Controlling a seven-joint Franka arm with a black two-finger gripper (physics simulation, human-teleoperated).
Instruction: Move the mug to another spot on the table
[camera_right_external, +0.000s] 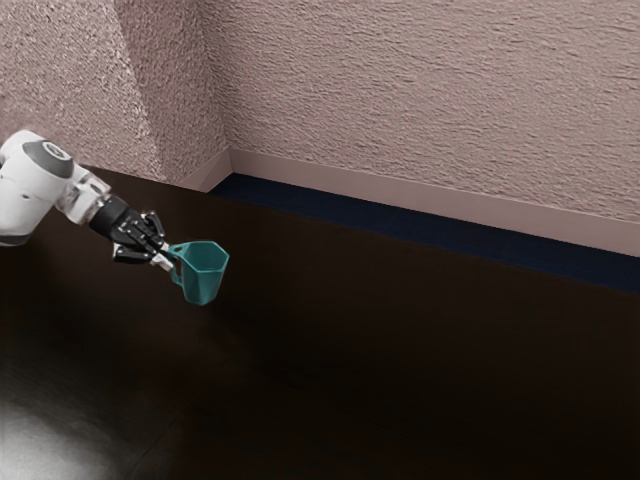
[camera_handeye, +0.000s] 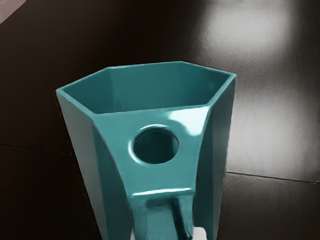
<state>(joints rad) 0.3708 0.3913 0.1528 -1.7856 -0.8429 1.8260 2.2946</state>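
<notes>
Teal and six-sided, the mug (camera_right_external: 203, 270) sits upright and seems to hang just clear of the dark desk (camera_right_external: 420, 360), toward the exterior view's left. The tool (camera_right_external: 167, 261) has closed narrowly on its handle, the slab with a round hole facing the hand. I judge this the carrying step. Next comes a level sweep to fresh ground, then a gentle descent before letting go.

Exterior camera: high and well back from the teal six-sided glossy mug (camera_right_external: 203, 272), looking down across the dark glossy table (camera_right_external: 420, 380) toward the pink rough-plastered wall (camera_right_external: 420, 90) behind the mug. Wrist camera: right against the mug's handle side, looking down over its rim. Both share mug and surrounding tabletop
</notes>
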